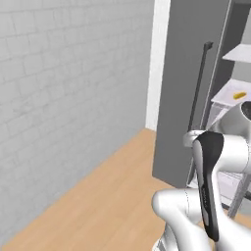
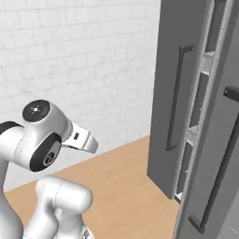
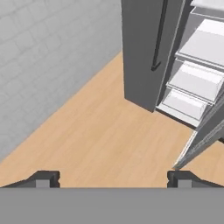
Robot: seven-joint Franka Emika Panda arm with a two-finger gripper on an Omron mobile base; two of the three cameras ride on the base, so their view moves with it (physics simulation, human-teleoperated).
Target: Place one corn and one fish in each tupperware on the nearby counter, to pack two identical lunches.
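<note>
Wood floor, open grey fridge

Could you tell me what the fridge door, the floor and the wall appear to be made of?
Fridge door: probably painted metal, matte dark grey, smooth, with a black bar handle. Floor: wood or laminate, judging by its light-brown grain streaks. Wall: white-painted brick, with visible mortar lines.

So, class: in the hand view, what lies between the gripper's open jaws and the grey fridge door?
Only bare wooden floor lies between the gripper and the fridge door; the hand view shows this.
</note>
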